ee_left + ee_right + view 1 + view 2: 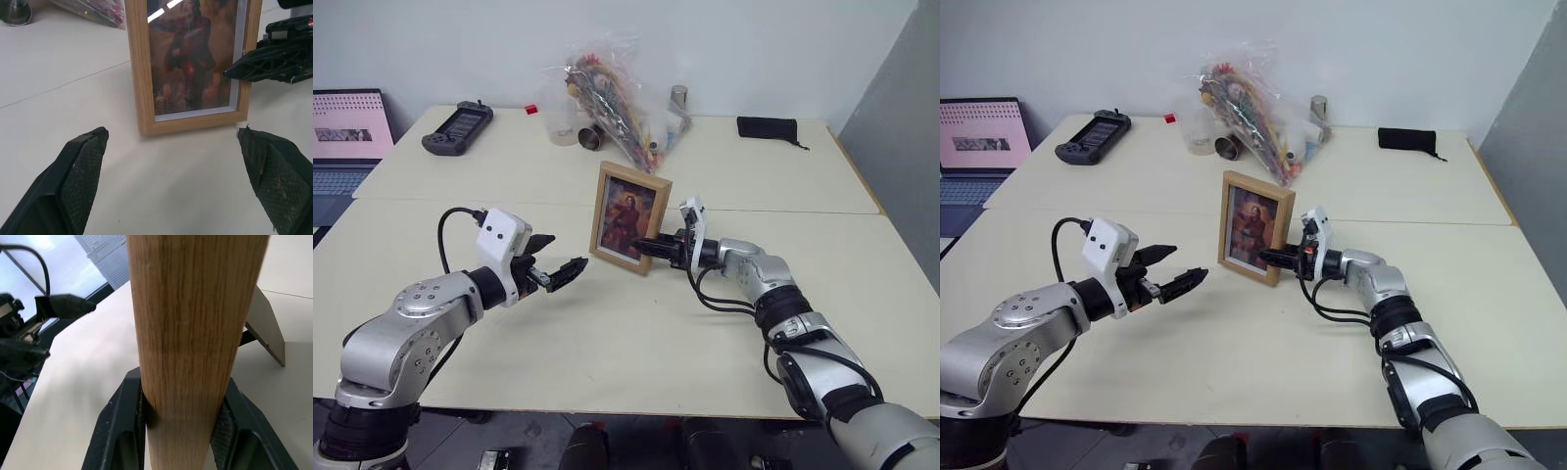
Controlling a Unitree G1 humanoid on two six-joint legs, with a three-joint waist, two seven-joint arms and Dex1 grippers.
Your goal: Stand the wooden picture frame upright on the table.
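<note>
In the head views the wooden picture frame (628,216) stands upright near the middle of the table (607,333), just on the near side of its seam, portrait facing the robot; the right gripper (651,245) comes in from three o'clock and clamps the frame's right edge low down, while the left gripper (558,264) hangs at about eight o'clock of the frame, apart from it, jaws spread wide. The left wrist view shows its two fingers (78,181) far apart with the frame's lower edge on the tabletop between and beyond them. The right wrist view shows both pads (128,431) pressed against the frame's wooden side, the hinged stand (264,325) splayed out behind onto the table.
</note>
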